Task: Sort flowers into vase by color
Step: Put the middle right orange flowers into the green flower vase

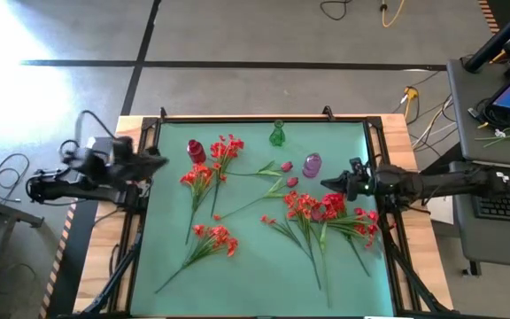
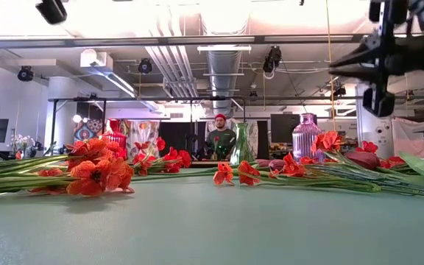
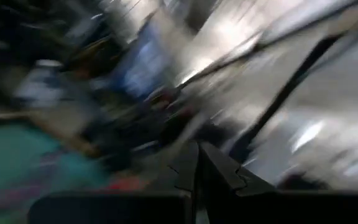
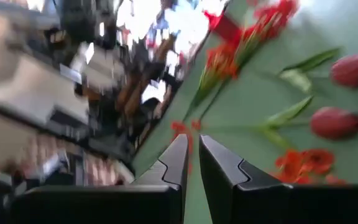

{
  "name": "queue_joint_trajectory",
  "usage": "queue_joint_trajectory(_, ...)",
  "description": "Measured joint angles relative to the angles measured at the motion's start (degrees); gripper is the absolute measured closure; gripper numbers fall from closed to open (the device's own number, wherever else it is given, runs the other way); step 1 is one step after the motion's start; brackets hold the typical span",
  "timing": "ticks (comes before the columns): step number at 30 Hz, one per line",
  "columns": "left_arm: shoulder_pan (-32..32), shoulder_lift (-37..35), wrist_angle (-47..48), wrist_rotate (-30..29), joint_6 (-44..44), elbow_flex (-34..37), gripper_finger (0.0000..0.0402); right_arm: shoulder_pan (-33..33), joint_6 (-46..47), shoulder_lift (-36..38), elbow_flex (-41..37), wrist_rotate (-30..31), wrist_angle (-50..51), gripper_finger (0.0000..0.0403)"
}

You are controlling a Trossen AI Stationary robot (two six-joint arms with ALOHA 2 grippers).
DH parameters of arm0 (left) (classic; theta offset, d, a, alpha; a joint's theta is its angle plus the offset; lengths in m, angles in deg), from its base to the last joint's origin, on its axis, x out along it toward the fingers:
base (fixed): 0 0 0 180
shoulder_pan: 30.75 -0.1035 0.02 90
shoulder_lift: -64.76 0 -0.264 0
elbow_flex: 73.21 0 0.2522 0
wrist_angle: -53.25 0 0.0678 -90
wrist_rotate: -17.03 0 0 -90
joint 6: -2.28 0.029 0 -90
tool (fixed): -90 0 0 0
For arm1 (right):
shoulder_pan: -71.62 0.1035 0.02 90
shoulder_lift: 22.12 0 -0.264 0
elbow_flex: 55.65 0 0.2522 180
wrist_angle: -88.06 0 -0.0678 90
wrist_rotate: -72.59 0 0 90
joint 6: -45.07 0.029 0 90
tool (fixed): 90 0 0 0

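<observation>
Flowers (image 1: pixel 312 211) lie scattered across the mat, a red cluster just below the right gripper (image 1: pixel 328 184), stalks trailing toward the mat's near edge; its fingers nearly closed, empty; left gripper (image 1: pixel 159 162), shut and empty, farther off.

I see bare mat (image 1: pixel 264 266) along the near edge, open for a pass. Flowers (image 1: pixel 312 213) crowd the right-centre, with more sprays (image 1: pixel 206 173) at left. Three vases block the far edge: red vase (image 1: pixel 196 151), green vase (image 1: pixel 277 135), purple vase (image 1: pixel 312 165). Between the sprays, a thin stem crosses.
</observation>
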Motion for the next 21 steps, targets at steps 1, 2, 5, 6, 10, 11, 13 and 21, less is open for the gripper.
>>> queue_joint_trajectory(1,0.0,2.1,1.6,-1.7,5.5,-0.3,0.0402,0.4,-1.1,-1.5,2.2,-0.9,2.6,0.0369)
queue_joint_trajectory(2,0.0,4.6,2.4,-3.2,10.7,-0.5,0.0402,0.9,-2.3,-3.3,4.7,-1.4,5.8,0.0369)
queue_joint_trajectory(5,0.2,11.0,4.7,-2.7,16.9,-0.4,0.0402,4.0,-4.6,-9.5,13.0,-2.0,18.8,0.0369)
queue_joint_trajectory(6,0.3,13.0,4.5,-2.7,20.0,-0.3,0.0402,5.5,-4.6,-11.8,15.8,-0.7,24.2,0.0369)
queue_joint_trajectory(10,0.2,21.1,0.6,-6.2,21.2,-0.8,0.0402,9.8,0.3,-22.0,26.4,3.5,38.3,0.0369)
queue_joint_trajectory(11,0.3,23.0,1.1,-6.1,19.2,-1.6,0.0402,11.3,1.5,-24.6,28.9,3.6,41.2,0.0369)
queue_joint_trajectory(13,0.7,26.4,2.9,-6.1,13.0,-2.9,0.0402,14.4,2.7,-29.8,33.9,3.6,45.2,0.0369)
queue_joint_trajectory(21,11.9,37.3,6.0,-8.5,0.6,-3.4,0.0402,22.4,8.6,-49.2,50.3,4.4,56.0,0.0369)
